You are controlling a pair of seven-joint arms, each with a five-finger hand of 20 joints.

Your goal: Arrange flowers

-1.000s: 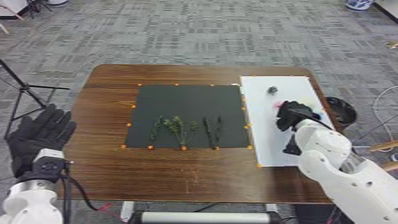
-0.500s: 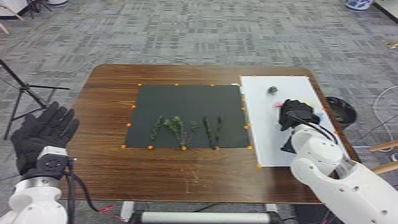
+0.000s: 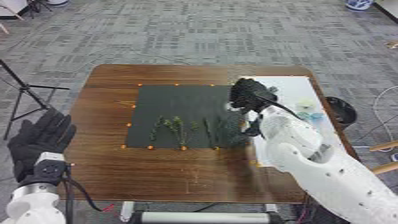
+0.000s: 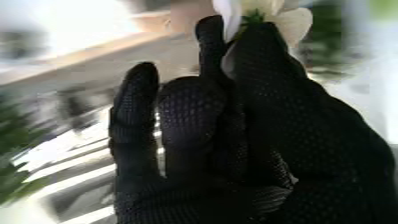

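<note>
My right hand [image 3: 250, 96] is over the line between the black mat [image 3: 182, 100] and the white board [image 3: 289, 85]. In the right wrist view, my right hand [image 4: 258, 65] pinches a white flower [image 4: 293, 24] between its fingertips, with a bit of green at the petals' base. Green leafy sprigs [image 3: 175, 126] and thin dark stems [image 3: 208, 131] lie on the lower part of the mat. Pale yellow and bluish blooms [image 3: 307, 114] and a small dark piece [image 3: 273, 90] rest on the board. My left hand [image 3: 42, 134] is open, palm up, left of the table.
Orange markers [image 3: 129, 125] line the mat on the brown table [image 3: 133, 175]. A black bin [image 3: 341, 111] stands beyond the table's right edge, and a tripod [image 3: 24, 89] stands at the left.
My right hand has moved left from the white board toward the mat's right edge, uncovering the pale blooms. My left hand has barely moved.
</note>
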